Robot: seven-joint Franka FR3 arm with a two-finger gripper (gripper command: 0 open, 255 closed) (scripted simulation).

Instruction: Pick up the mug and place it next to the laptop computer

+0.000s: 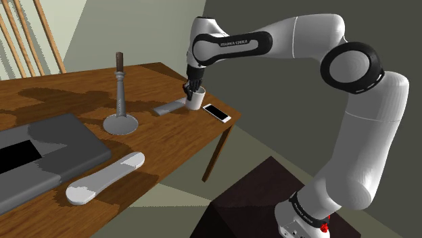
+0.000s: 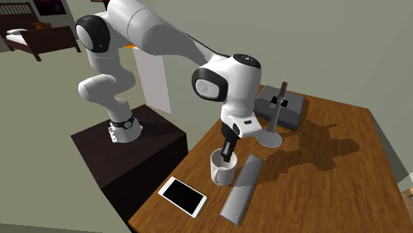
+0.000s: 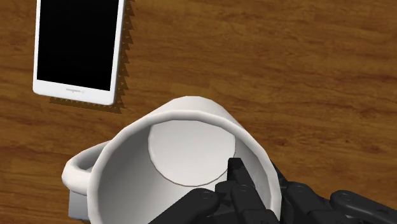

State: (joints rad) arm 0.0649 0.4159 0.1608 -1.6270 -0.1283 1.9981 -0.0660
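Observation:
A white mug [image 1: 195, 103] [image 2: 222, 171] [image 3: 184, 149] stands upright near the wooden table's edge. My gripper [image 1: 193, 90] [image 2: 228, 156] [image 3: 264, 186] comes down from above and is shut on the mug's rim. One finger is inside the cup and the other outside its wall, on the side away from the handle [image 3: 79, 173]. The laptop [image 1: 47, 145] [image 2: 281, 106] is a dark grey slab at the table's far end from the mug, at the shoulder view's lower left.
A white phone [image 1: 217, 113] [image 2: 183, 196] [image 3: 79, 48] lies beside the mug by the table edge [image 1: 223, 130]. A flat grey bar [image 1: 168, 107] [image 2: 241, 188] lies on the mug's other side. A grey post on a round base [image 1: 121, 101] [image 2: 273, 119] stands between mug and laptop. A long white object [image 1: 106, 178] lies near the laptop.

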